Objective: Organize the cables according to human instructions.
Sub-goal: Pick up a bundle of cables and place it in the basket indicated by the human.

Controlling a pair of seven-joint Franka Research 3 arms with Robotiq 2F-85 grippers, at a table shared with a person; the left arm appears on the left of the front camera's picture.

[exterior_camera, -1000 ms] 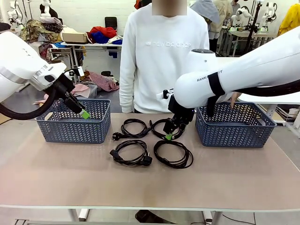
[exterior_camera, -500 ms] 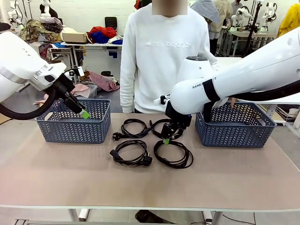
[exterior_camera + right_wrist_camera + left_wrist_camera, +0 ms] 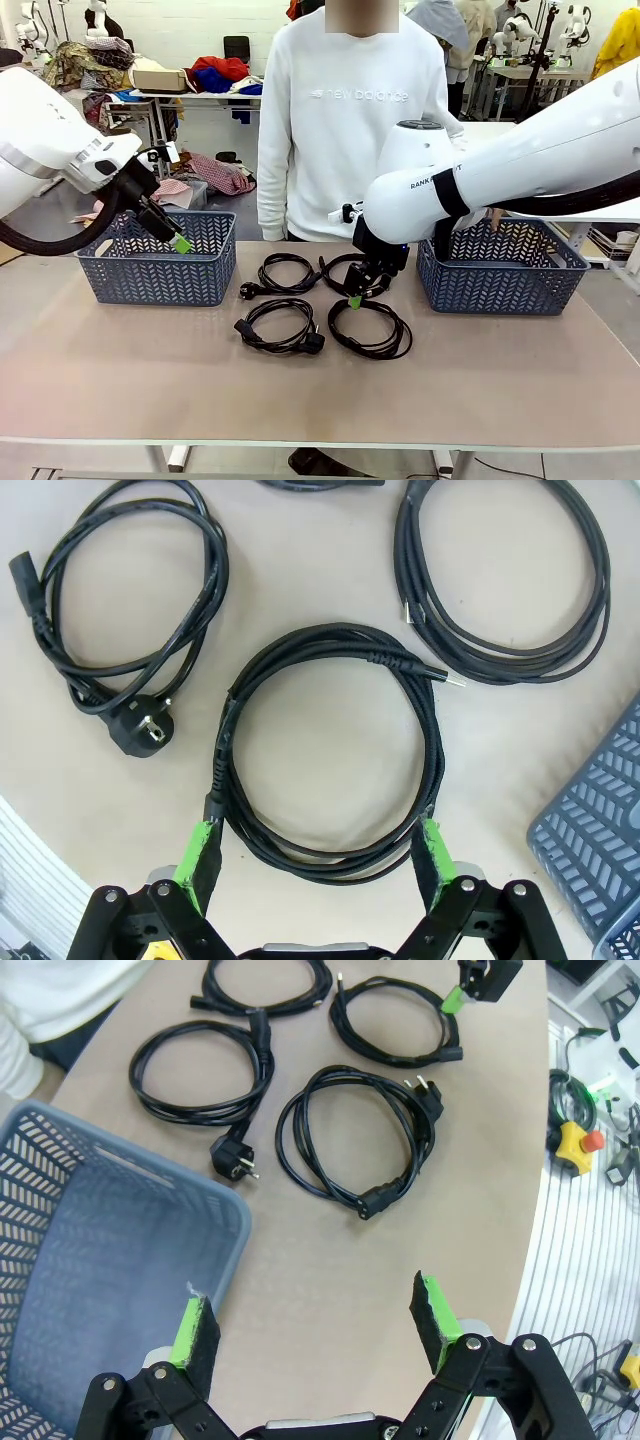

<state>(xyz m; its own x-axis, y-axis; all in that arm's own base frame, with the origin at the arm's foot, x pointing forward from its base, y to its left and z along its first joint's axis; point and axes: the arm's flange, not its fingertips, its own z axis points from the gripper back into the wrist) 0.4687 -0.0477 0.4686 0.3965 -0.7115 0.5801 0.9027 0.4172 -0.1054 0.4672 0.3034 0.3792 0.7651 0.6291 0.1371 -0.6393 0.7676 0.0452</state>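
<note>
Front view: the right claw [image 3: 355, 297] hovers, wide open, astride one coil [image 3: 228, 730] of the four cables [image 3: 313, 343] on the tabletop [image 3: 480, 380] beside that basket; a grasp looks imminent. The left claw [image 3: 181, 243] stays open.

Four cables [image 3: 370, 347] lie on the surface [image 3: 320, 410] in the middle of the frame, two in front and two behind. The left basket [image 3: 155, 278] and the right basket [image 3: 500, 288] stand on either side. A person [image 3: 345, 130] stands behind.

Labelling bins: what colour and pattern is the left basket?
Left basket: dark blue, herringbone holes; best in front view.
</note>
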